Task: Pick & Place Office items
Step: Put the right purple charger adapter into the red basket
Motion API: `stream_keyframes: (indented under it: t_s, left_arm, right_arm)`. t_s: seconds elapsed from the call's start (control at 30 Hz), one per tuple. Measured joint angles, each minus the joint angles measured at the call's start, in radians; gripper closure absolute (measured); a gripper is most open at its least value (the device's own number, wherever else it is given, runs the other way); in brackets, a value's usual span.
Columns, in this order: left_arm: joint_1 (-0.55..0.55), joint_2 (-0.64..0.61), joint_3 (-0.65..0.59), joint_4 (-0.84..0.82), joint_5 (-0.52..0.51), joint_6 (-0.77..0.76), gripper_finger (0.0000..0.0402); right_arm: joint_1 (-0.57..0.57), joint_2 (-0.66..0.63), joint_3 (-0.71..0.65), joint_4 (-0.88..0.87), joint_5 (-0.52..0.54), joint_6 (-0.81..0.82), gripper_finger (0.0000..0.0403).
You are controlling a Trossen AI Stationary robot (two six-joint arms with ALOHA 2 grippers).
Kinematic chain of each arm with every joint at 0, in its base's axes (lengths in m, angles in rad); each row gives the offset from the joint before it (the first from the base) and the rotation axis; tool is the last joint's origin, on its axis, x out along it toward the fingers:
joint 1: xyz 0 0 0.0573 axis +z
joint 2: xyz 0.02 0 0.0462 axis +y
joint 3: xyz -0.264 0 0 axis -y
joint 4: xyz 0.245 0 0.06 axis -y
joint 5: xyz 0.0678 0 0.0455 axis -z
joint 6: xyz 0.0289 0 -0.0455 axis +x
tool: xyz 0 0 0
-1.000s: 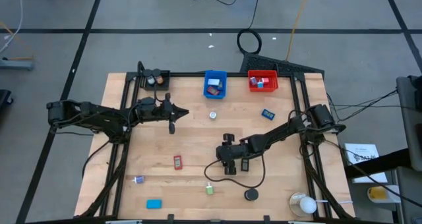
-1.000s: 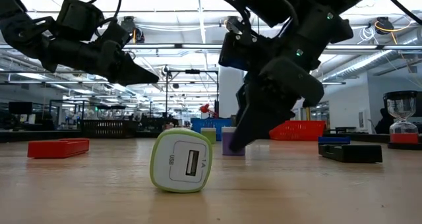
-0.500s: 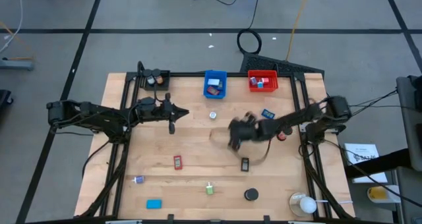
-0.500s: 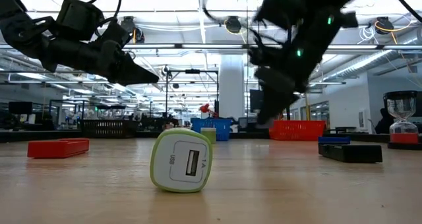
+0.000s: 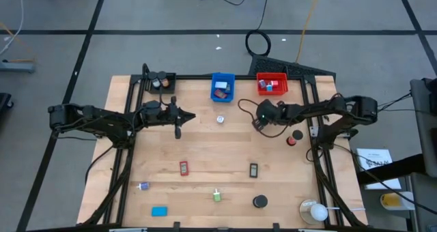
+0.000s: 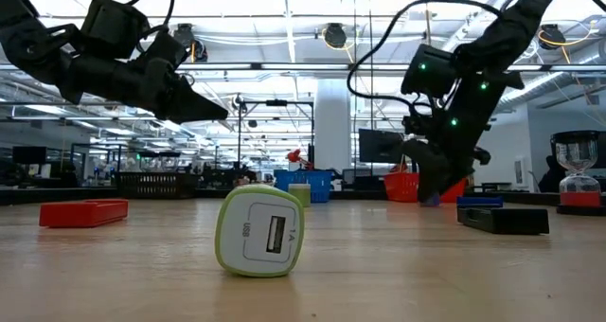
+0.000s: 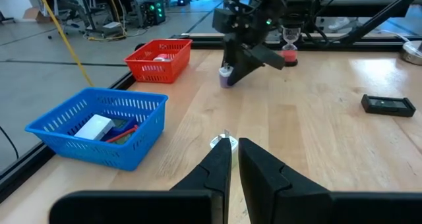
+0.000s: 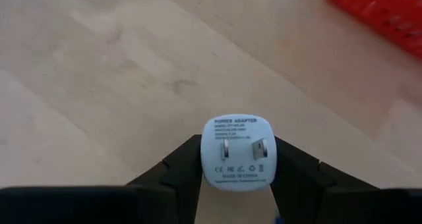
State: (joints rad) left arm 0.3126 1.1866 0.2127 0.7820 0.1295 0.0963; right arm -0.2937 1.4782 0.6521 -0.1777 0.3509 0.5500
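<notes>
My right gripper [image 5: 258,121] is shut on a small white and purple power adapter [image 8: 237,151], in front of the red bin [image 5: 272,84] at the table's far right. The left wrist view shows the adapter [image 7: 226,76] low over the wood. My left gripper [image 5: 192,116] hovers shut above the table's far left part, pointing at another small white adapter [image 5: 220,119] that stands prongs up on the wood. Other office items lie on the near half: a red piece [image 5: 184,168], a black piece [image 5: 253,169], a green charger [image 5: 217,196]. My right gripper pinches the adapter's two opposite side walls [image 8: 206,159] between its two fingers [image 8: 179,170]. The face with the two prongs is turned back toward the wrist. The fingers slant down from the table's right side. The adapter is lifted clear of the wood.
A blue bin [image 5: 222,87] and a black bin [image 5: 160,82] stand along the far edge. A red hourglass [image 5: 292,138], a black disc [image 5: 259,202], a blue piece [image 5: 159,211] and a white round object in a clear holder [image 5: 314,210] lie about.
My right gripper has lifted the adapter off the middle of the table, beside the black piece. It has swung fast with it toward the far right, up to the red bin, rolling its wrist on the way. My left arm has kept still.
</notes>
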Motion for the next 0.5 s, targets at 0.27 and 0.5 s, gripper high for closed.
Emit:
stream_keyframes:
  t_s: [0.27, 0.5]
  left_arm:
    - [0.0, 0.0, 0.0, 0.0, 0.0, 0.0, 0.0364]
    - [0.0, 0.0, 0.0, 0.0, 0.0, 0.0, 0.0364]
  right_arm:
    - [-0.02, -0.023, 0.004, -0.01, -0.019, -0.083, 0.0201]
    - [0.009, -0.036, 0.003, -0.027, -0.02, -0.125, 0.0199]
